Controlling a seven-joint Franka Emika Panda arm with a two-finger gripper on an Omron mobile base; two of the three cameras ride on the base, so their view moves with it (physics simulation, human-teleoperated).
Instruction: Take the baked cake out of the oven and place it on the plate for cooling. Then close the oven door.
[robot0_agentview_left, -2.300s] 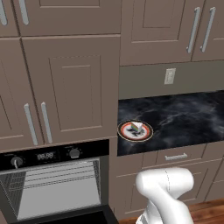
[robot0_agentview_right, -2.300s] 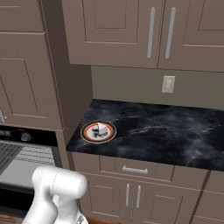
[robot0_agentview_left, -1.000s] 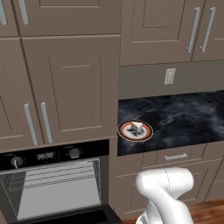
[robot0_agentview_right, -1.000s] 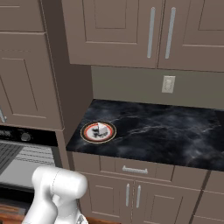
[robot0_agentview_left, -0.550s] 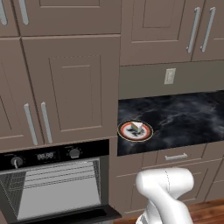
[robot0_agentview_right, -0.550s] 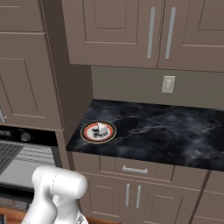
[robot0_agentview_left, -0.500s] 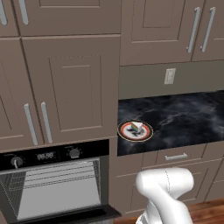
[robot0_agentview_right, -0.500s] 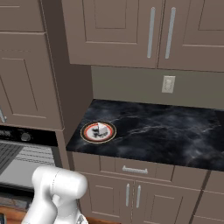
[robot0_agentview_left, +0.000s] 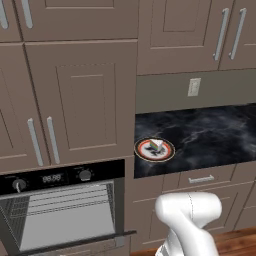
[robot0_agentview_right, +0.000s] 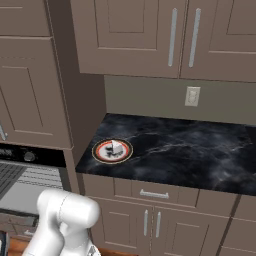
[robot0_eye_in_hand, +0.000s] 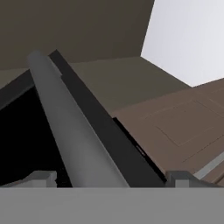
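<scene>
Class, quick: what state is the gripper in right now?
Gripper: open, jaws spread either side of the oven door handle, gripping nothing.

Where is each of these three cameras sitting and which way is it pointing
Left base view: behind the arm on its left, facing the open oven and the plate with cake; white arm lower right.
Right base view: behind on its right, facing the counter and plate; white arm lower left.
Hand view: on the hand, close to the oven door's bar handle, between the open gripper tips.
Both base views share plate and oven.
</scene>
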